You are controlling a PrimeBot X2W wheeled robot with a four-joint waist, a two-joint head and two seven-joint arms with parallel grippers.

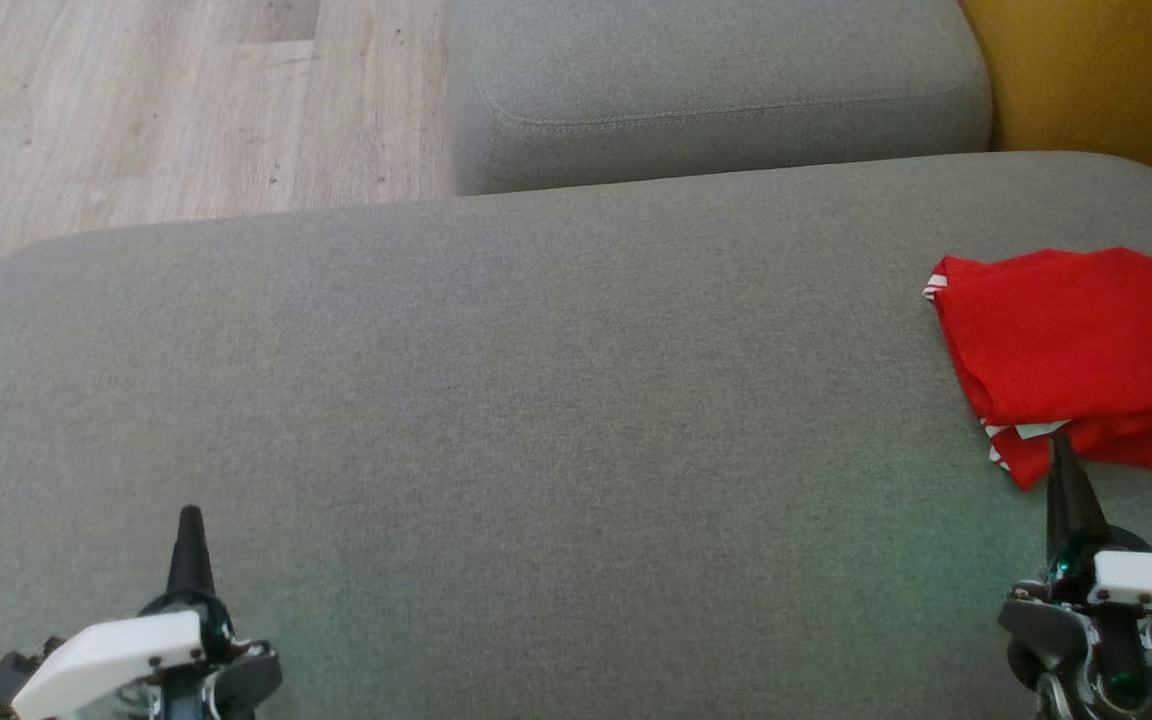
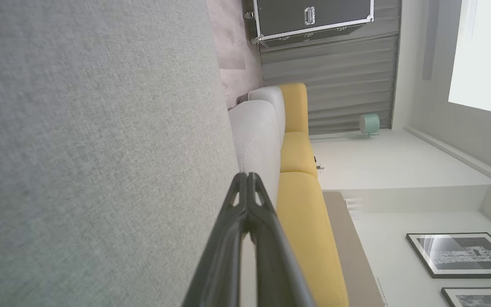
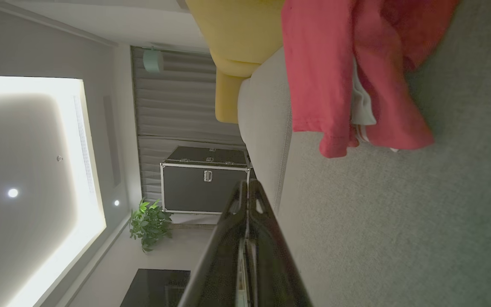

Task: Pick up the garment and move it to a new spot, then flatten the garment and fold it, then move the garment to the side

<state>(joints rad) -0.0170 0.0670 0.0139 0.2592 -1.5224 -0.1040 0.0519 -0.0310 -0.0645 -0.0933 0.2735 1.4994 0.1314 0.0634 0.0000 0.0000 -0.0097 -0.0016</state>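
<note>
A grey cushion (image 1: 536, 400) is seen before a wood floor (image 1: 136, 100). The red garment (image 1: 1076, 340) is laid folded at its right edge. The left gripper (image 1: 190, 518) and the right gripper (image 1: 1057, 447) are pinched together, empty, the right near the garment.

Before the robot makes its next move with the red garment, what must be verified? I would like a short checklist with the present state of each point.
1. Left gripper shut and empty: ok.
2. Right gripper shut and empty: ok.
3. Right gripper apart from the red garment: ok, the right wrist view shows a gap.
4. Garment wholly on the grey cushion: cannot tell, the head view cuts its right part.
5. Fold neat: not ok, white striped trim sticks out at the near edge.
</note>
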